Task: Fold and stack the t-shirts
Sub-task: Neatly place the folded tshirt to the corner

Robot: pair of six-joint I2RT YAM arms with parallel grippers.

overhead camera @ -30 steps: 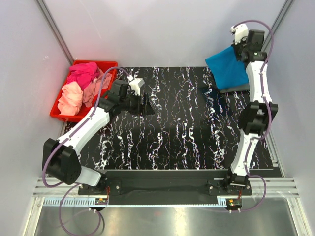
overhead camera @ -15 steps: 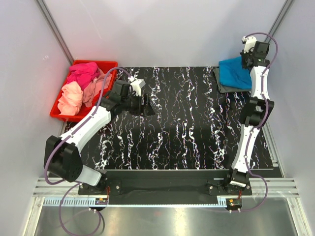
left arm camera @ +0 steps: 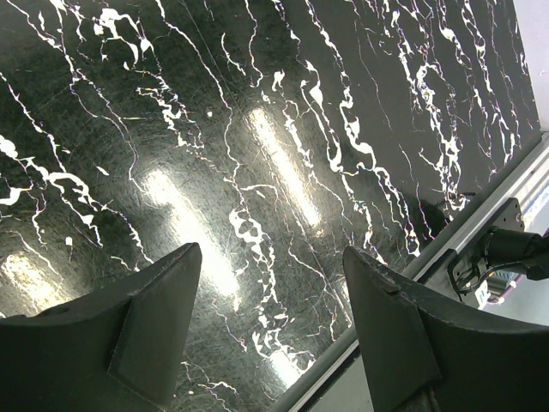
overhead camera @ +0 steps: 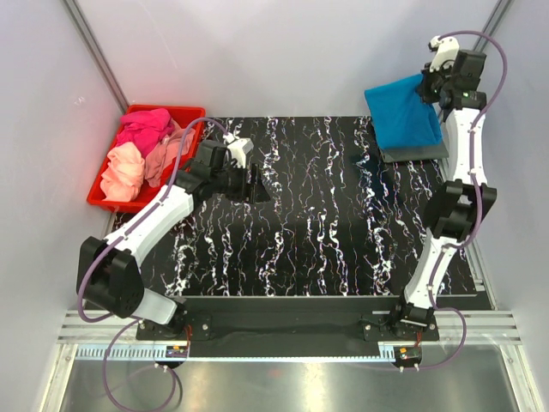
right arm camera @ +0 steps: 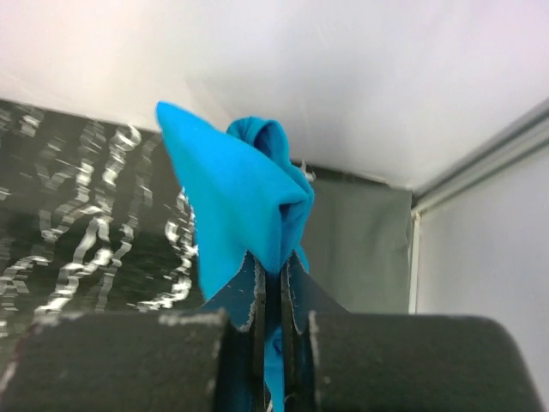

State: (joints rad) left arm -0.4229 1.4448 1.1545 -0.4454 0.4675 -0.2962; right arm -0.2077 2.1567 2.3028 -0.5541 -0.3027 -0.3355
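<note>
Blue t-shirt (right arm camera: 236, 202) in right hand (right arm camera: 273, 313), wrist-view

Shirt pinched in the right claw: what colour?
Plain bright blue; the shirt shows best in the right wrist view, clamped in the right claw.

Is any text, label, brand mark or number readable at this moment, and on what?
None can be read.
The blue t-shirt, the pink shirts, the red bin and the marbled table show no print.
Small stickers at the arm bases: too small to read.
</note>
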